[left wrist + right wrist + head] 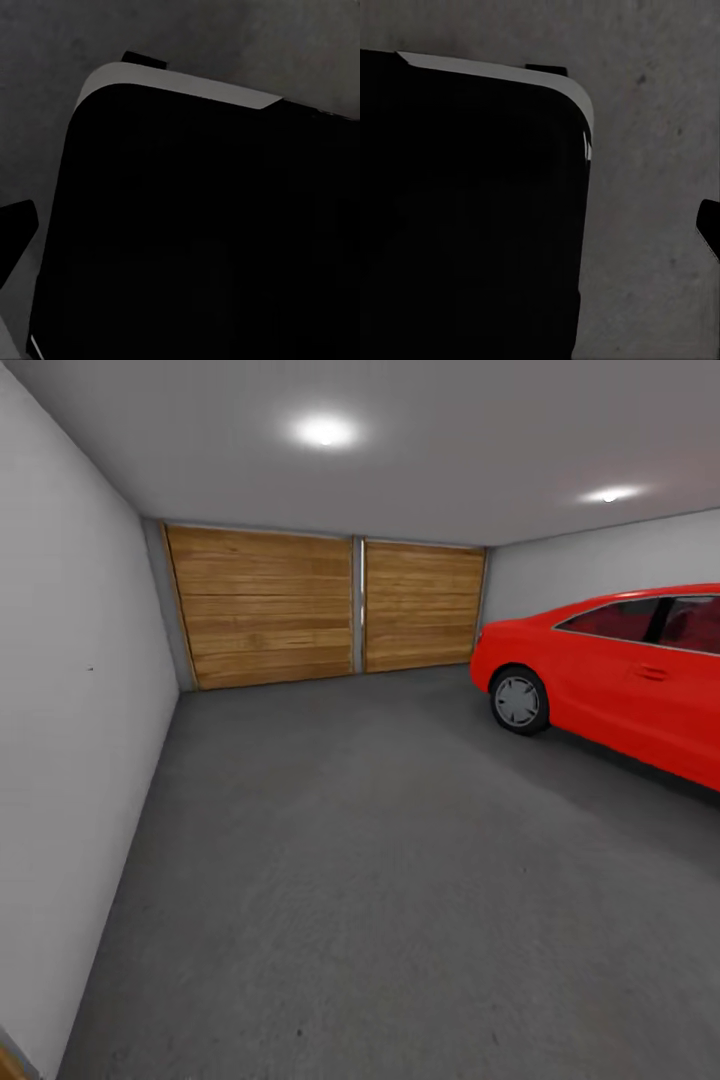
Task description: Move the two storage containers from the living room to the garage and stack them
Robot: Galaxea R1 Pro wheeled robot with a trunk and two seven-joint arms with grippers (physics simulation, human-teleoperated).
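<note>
I am in the garage, looking over its dark grey concrete floor [380, 860]. The two red-orange storage containers are out of view. In the left wrist view a dark fingertip [15, 229] pokes in at the edge, above the floor [45, 90] and beside my black base [195, 240]. The right wrist view has another dark fingertip [709, 225] at its edge, over the floor [652, 187] and next to the base [465, 217]. Neither view shows the jaws well enough to tell whether they are open or shut.
A red car [620, 670] stands along the right side. Two wooden garage doors [265, 605] close the far end. A plain white wall [70, 710] runs close on the left. Open floor stretches ahead between wall and car.
</note>
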